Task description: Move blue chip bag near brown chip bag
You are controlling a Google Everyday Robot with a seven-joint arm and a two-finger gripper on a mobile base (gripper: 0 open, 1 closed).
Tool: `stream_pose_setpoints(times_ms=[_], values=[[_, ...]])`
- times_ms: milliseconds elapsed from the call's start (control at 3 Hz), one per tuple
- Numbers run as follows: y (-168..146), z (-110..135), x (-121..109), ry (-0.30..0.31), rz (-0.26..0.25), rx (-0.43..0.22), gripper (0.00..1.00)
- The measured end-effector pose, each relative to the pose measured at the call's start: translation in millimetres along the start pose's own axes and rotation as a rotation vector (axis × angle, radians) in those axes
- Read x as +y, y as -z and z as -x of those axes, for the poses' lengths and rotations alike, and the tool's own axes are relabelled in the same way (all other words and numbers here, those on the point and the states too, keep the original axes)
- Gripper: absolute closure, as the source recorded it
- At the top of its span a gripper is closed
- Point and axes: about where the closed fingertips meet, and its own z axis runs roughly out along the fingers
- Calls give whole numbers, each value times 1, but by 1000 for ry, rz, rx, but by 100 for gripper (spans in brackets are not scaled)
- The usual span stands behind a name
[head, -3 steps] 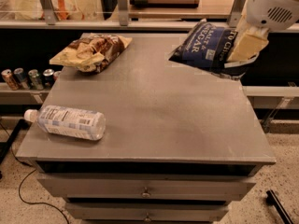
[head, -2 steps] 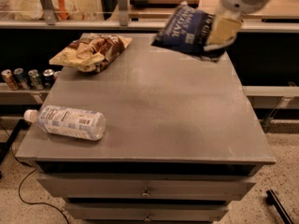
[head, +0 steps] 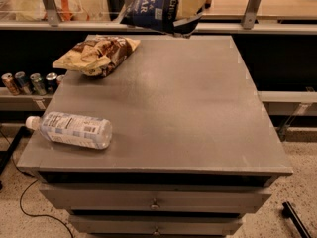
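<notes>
The blue chip bag (head: 153, 8), dark navy with white lettering, hangs in the air above the far edge of the grey table (head: 188, 113), at the top of the camera view. My gripper (head: 187, 13) is shut on the bag's right side, and its cream-coloured fingers (head: 190, 1) clamp the bag there. The brown chip bag (head: 97, 55), wrinkly brown and cream, lies on the table's far left corner, below and to the left of the held bag.
A clear plastic water bottle (head: 74, 129) lies on its side near the table's front left edge. Several cans (head: 29, 82) stand on a low shelf left of the table. Drawers (head: 153, 200) sit under the tabletop. A counter rail runs behind.
My gripper has lifted the blue chip bag and carried it left, from the table's far right corner to above the far middle, closer to the brown bag.
</notes>
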Motion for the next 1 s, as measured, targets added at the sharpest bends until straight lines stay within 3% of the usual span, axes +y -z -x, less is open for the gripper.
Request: stream_pose_setpoints(times_ms=[667,1000], values=[[-12,-2,-4,-6,-15,8,100],[-44,9,-26,12,-42,-8,100]])
